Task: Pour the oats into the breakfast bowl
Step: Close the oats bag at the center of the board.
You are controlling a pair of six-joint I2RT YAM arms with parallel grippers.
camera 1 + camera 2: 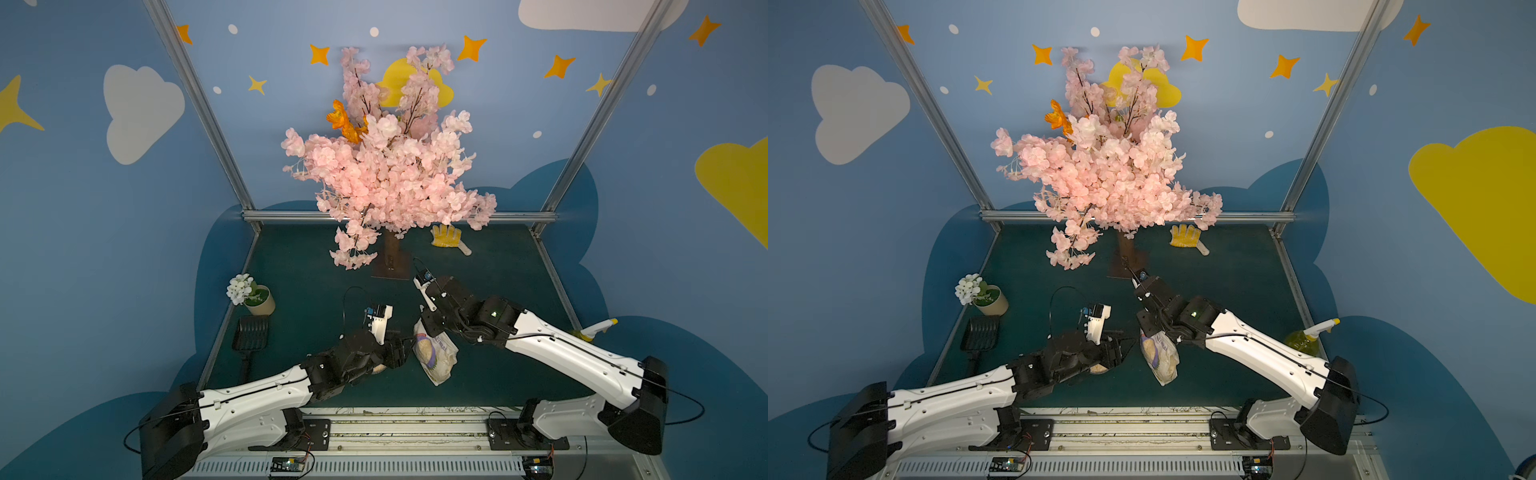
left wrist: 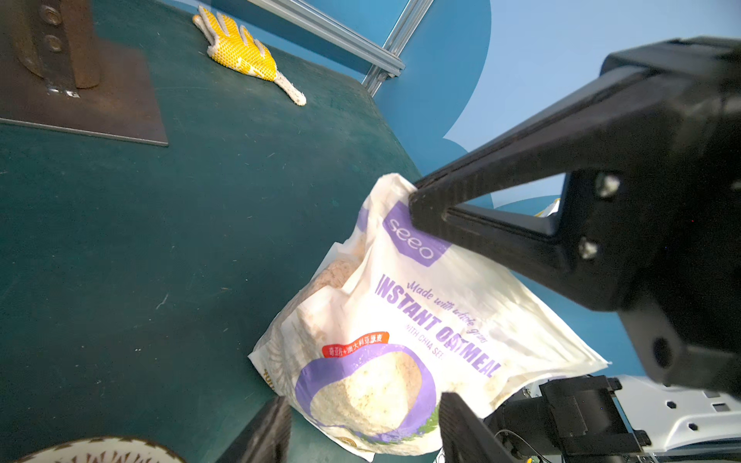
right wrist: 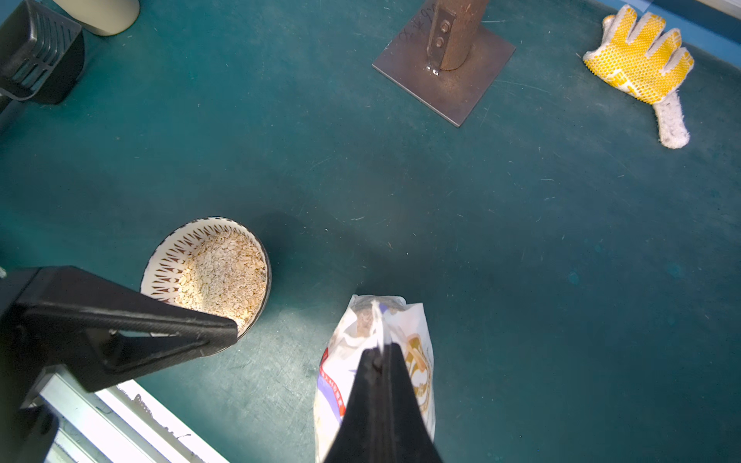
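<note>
The oats bag [image 1: 436, 353], white with purple print, hangs from its top edge in my right gripper [image 3: 379, 352], which is shut on it; it also shows in a top view [image 1: 1160, 357]. In the left wrist view the bag [image 2: 401, 340] fills the space just ahead of my left gripper [image 2: 363, 401]. That gripper's jaws stand apart short of the bag without pinching it. The breakfast bowl [image 3: 208, 276] sits on the mat left of the bag with oat flakes inside. In both top views my left arm covers most of the bowl [image 1: 380, 368].
A pink blossom tree on a rusty base plate [image 1: 390, 266] stands behind the arms. A yellow glove [image 1: 446, 237] lies at the back right. A flowerpot [image 1: 259, 299] and a black scoop [image 1: 249, 332] are at the left edge, a spray bottle [image 1: 594, 330] at the right.
</note>
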